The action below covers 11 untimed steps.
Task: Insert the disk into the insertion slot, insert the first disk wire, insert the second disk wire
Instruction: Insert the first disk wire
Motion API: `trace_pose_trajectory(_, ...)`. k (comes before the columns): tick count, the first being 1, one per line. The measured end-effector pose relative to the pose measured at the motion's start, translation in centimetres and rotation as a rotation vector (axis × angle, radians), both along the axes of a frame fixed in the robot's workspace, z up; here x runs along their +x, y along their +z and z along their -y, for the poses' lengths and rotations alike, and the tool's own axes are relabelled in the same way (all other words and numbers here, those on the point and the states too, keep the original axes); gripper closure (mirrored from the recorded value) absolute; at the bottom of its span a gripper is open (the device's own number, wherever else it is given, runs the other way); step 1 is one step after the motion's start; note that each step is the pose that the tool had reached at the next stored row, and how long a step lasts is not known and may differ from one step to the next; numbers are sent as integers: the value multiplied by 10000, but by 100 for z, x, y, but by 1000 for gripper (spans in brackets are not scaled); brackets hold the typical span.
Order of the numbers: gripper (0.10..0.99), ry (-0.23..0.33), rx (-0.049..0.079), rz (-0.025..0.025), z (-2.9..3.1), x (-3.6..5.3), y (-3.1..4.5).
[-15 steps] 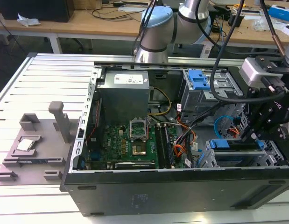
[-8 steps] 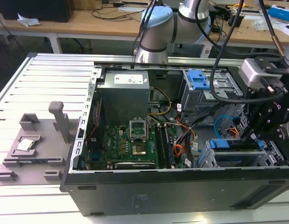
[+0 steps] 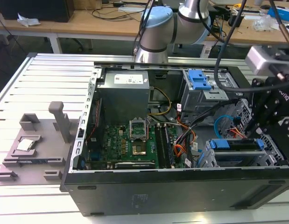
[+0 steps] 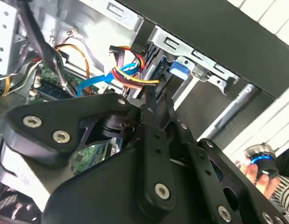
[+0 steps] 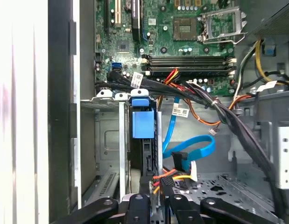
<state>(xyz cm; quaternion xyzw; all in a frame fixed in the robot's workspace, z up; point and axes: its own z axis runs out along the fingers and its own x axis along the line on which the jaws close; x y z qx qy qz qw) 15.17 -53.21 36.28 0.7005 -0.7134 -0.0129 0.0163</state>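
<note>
Silver jointed arm with light-blue caps [image 3: 156, 32] enters at upper centre of the exterior view, elbow bent, reaching to the exterior view's right. Black linkage-type end effector [image 3: 256, 133] sits mid-right, pointing down. In both wrist views the jaws are drawn close, empty, near a black plastic connector with red and yellow leads [image 5: 165, 179].

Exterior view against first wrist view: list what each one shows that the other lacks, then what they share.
Exterior view: the arm's joints, a grey fixture plate at the exterior view's left, the power supply. First wrist view: white tags on the cable bundle, and a connector with red and yellow wires beside the disk. Shared: the motherboard, the blue flat cable, and the disk seated in the insertion slot.
</note>
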Motion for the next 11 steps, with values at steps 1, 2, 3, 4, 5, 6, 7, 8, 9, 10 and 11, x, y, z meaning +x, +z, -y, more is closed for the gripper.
trace_pose_trajectory(1, 851, -1, 2, 0, -5, 0, 37)
trace_pose_trajectory(2, 929, -1, 1, 0, -10, 0, 77)
trace_pose_trajectory(3, 980, 0, 0, 0, -16, 0, 118)
trace_pose_trajectory(4, 980, -1, 2, 0, -20, 0, 152)
trace_pose_trajectory(5, 980, -1, 0, 1, -25, 0, 220)
trace_pose_trajectory(6, 980, 0, 3, 0, -24, 0, 249)
trace_pose_trajectory(7, 980, 0, 4, 1, -24, 0, 251)
trace_pose_trajectory(8, 980, -1, 4, 1, -25, 0, 252)
trace_pose_trajectory(9, 980, 0, 1, 1, -25, 0, 254)
trace_pose_trajectory(10, 980, 0, 1, 1, -25, 0, 254)
trace_pose_trajectory(11, 980, 0, 2, 1, -25, 0, 254)
